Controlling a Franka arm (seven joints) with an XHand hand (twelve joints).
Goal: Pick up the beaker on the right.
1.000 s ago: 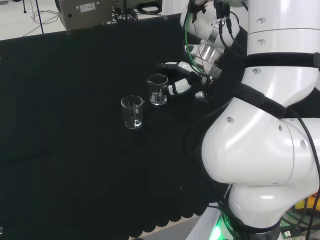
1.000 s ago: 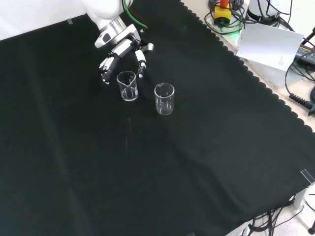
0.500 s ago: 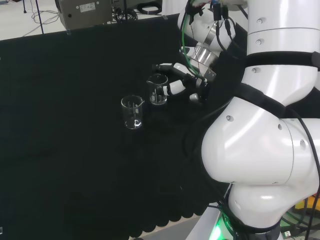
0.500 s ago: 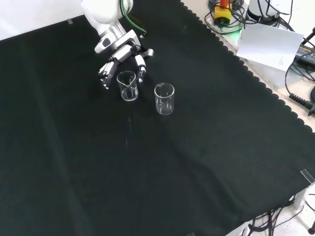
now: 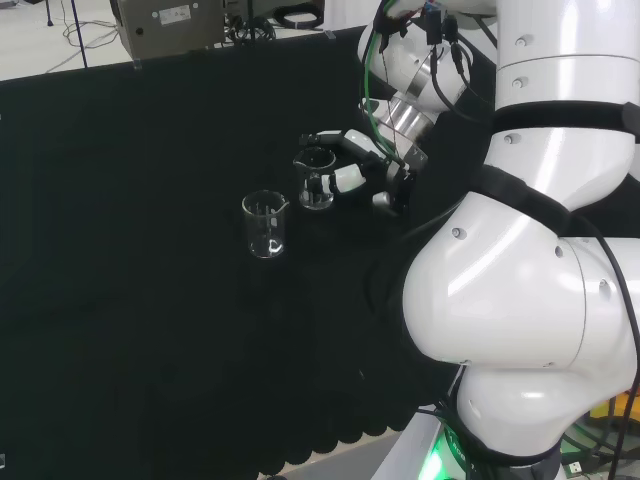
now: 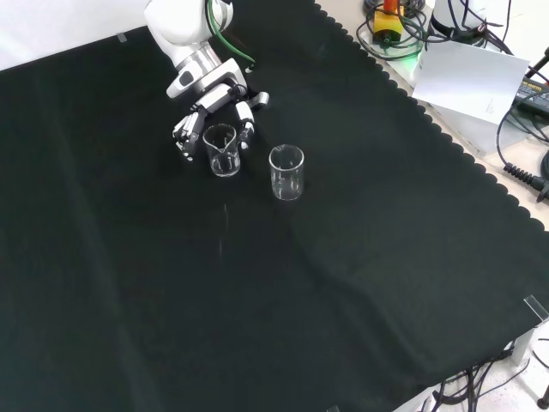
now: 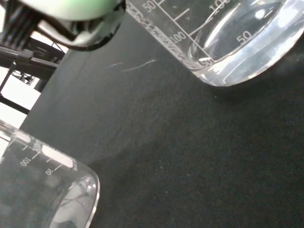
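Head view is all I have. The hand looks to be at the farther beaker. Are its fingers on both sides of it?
Observer: Yes. In the front view the fingers stand spread to either side of the beaker, with the hand behind it. I cannot tell whether they touch it.
Operator: Lifted?
Observer: No. The wrist view shows a close beaker base sitting flat on the cloth.
Operator: Is the other beaker in the way?
Observer: No. In the front view the second beaker stands apart to the right, with bare cloth between it and the fingers.
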